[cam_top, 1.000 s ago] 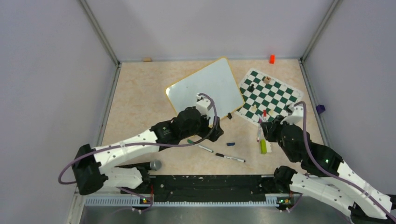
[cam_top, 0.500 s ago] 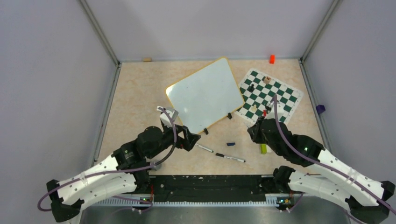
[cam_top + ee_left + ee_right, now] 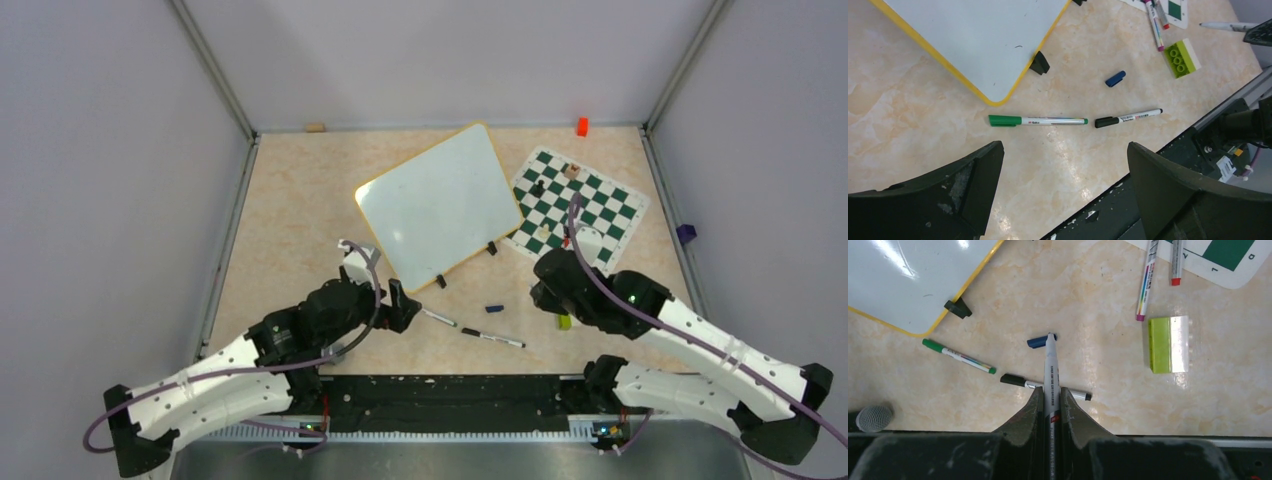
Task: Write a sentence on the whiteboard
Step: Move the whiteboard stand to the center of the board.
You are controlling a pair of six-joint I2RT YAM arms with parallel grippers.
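A beige, stone-patterned table (image 3: pixel 290 220) is sitting between pale grey walls. From above, the whiteboard (image 3: pixel 440 200) is lying flat and skewed at the table's far middle, its right corner just beside a green-and-white chessboard (image 3: pixel 585 200). In the left wrist view the left pincer (image 3: pixel 1064 147) is hanging wide open over the table, holding nothing. Beyond its fingers a green-capped marker (image 3: pixel 1038 120) and a black-capped marker (image 3: pixel 1128 118) are lying nearly end to end, near the whiteboard's yellow-rimmed corner, where a black clip foot (image 3: pixel 1039 63) is sticking out. A loose blue cap (image 3: pixel 1115 78) is lying farther on, and a lime-green brick (image 3: pixel 1182 57) is resting off to the right. In the right wrist view the right pincer (image 3: pixel 1049 392) is clamping a white marker (image 3: pixel 1050 365) between closed fingers. The marker's tip is lining up with the blue cap, though whether they are touching I cannot tell. The whiteboard's corner is lying off to the upper left.
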